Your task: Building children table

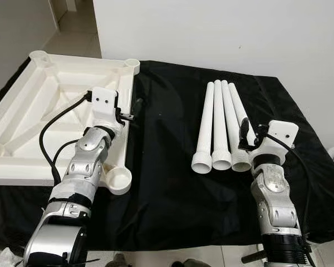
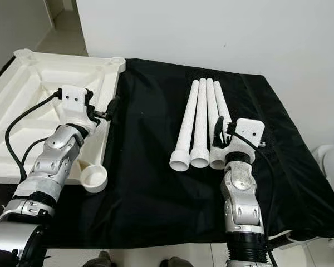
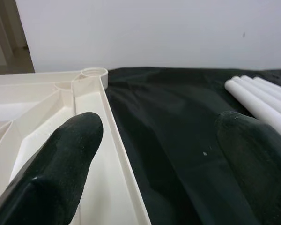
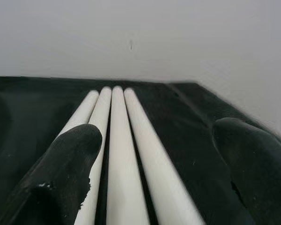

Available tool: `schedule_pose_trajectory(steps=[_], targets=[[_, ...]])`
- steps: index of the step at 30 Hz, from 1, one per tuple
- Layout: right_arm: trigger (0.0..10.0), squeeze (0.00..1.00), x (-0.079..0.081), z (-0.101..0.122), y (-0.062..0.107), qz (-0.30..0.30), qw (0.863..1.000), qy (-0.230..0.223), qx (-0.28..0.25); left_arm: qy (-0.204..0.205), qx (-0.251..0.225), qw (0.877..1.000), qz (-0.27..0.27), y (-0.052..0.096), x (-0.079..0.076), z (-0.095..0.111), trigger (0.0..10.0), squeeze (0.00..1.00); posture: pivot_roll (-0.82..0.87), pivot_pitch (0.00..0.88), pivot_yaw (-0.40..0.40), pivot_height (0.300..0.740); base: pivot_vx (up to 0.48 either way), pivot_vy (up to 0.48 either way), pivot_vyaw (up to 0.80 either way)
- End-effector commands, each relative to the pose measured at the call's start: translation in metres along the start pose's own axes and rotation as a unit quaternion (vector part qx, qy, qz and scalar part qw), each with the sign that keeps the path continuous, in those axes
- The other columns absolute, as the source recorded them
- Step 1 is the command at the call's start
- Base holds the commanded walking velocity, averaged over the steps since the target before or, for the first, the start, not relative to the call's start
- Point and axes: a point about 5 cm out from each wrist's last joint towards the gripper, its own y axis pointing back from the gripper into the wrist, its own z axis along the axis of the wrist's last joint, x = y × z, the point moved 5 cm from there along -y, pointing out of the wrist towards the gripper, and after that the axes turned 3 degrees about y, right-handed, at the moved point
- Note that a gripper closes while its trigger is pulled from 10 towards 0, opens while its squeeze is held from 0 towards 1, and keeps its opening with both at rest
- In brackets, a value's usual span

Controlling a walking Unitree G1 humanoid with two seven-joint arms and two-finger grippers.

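Left gripper [image 1: 134, 111] over tabletop [image 1: 28, 105] edge, jaws spread. Right gripper [image 1: 250, 133] at leg tubes [image 1: 220, 125], jaws spread, empty.

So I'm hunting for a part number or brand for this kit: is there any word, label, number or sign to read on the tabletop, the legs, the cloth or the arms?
None: no readable text.
Tabletop: plain white ribs and corner sockets, no print.
Legs: four plain white tubes, unmarked.
Black cloth: bare.
Left gripper and right gripper: open, no lettering; the white wrist housings show screw holes, no label.
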Motion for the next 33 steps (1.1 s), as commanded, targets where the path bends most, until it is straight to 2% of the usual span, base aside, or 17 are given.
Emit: schedule_pose_trajectory(steps=[1, 9, 14, 16, 17, 18, 19, 20, 21, 22, 24, 25, 33], targets=[[10.0, 0.0, -0.003, -0.018, 0.005, -0.004, 0.999, -0.013, 0.042, -0.006, 0.003, 0.998, -0.062, -0.004, -0.018, 0.004, 10.0, 0.0, 0.04, 0.043, -0.029, 0.74, 0.0, 0.0, 0.0], [10.0, 0.0, -0.006, -0.039, 0.017, -0.008, 0.995, -0.032, 0.097, 0.011, 0.005, 0.999, -0.053, -0.006, -0.021, 0.008, 10.0, 0.0, 0.03, 0.042, 0.015, 0.74, 0.0, 0.0, 0.0], [10.0, 0.0, -0.004, -0.059, 0.032, 0.048, 0.989, -0.006, 0.143, 0.016, 0.011, 0.997, -0.071, -0.004, -0.035, 0.006, 10.0, 0.0, 0.02, 0.047, 0.025, 0.74, 0.0, 0.0, 0.0], [10.0, 0.0, -0.004, -0.059, 0.032, 0.048, 0.989, -0.006, 0.143, 0.016, 0.011, 0.997, -0.071, -0.004, -0.035, 0.006, 10.0, 0.0, 0.02, 0.047, 0.025, 0.74, 0.0, 0.0, 0.0], [9.1, 0.0, -0.001, -0.062, 0.034, 0.068, 0.986, -0.009, 0.154, 0.014, 0.013, 0.997, -0.07, -0.005, -0.035, 0.006, 10.0, 0.0, 0.02, 0.048, 0.027, 0.74, 0.0, 0.0, 0.0], [9.1, 0.0, -0.001, -0.062, 0.034, 0.068, 0.986, -0.009, 0.154, 0.014, 0.013, 0.997, -0.07, -0.005, -0.035, 0.006, 10.0, 0.0, 0.02, 0.048, 0.027, 0.74, 0.0, 0.0, 0.0], [7.7, 0.0, 0.002, -0.061, 0.034, 0.086, 0.984, -0.009, 0.154, 0.015, 0.014, 0.997, -0.069, -0.006, -0.034, 0.006, 10.0, 0.0, 0.02, 0.049, 0.029, 0.74, 0.0, 0.0, 0.0], [7.7, 0.0, 0.002, -0.061, 0.034, 0.086, 0.984, -0.009, 0.154, 0.015, 0.014, 0.997, -0.069, -0.006, -0.034, 0.006, 10.0, 0.0, 0.02, 0.049, 0.029, 0.74, 0.0, 0.0, 0.0], [1.5, 0.0, 0.003, -0.061, 0.033, 0.092, 0.983, -0.009, 0.156, 0.017, 0.015, 0.998, -0.065, -0.007, -0.033, 0.006, 10.0, 0.0, 0.02, 0.048, 0.03, 0.74, 0.0, 0.0, 0.0], [0.0, 0.0, 0.006, -0.058, 0.032, 0.106, 0.982, -0.01, 0.156, 0.018, 0.016, 0.998, -0.062, -0.006, -0.031, 0.006, 10.0, 0.0, 0.02, 0.047, 0.025, 0.74, 0.0, 0.0, 0.0], [0.0, 0.0, 0.006, -0.057, 0.031, 0.107, 0.982, -0.007, 0.156, 0.017, 0.017, 0.998, -0.061, -0.006, -0.031, 0.005, 10.0, 0.0, 0.02, 0.047, 0.025, 0.74, 0.0, 0.0, 0.0], [10.0, 0.0, 0.008, -0.057, 0.031, 0.113, 0.98, -0.012, 0.161, 0.016, 0.017, 0.998, -0.059, -0.005, -0.03, 0.005, 10.0, 0.0, 0.02, 0.045, 0.022, 0.74, 0.0, 0.0, 0.0], [10.0, 0.0, 0.013, -0.058, 0.027, 0.127, 0.978, -0.011, 0.164, 0.018, 0.017, 0.998, -0.052, -0.004, -0.031, 0.005, 10.0, 0.0, 0.02, 0.034, 0.009, 0.74, 0.0, 0.0, 0.0]])
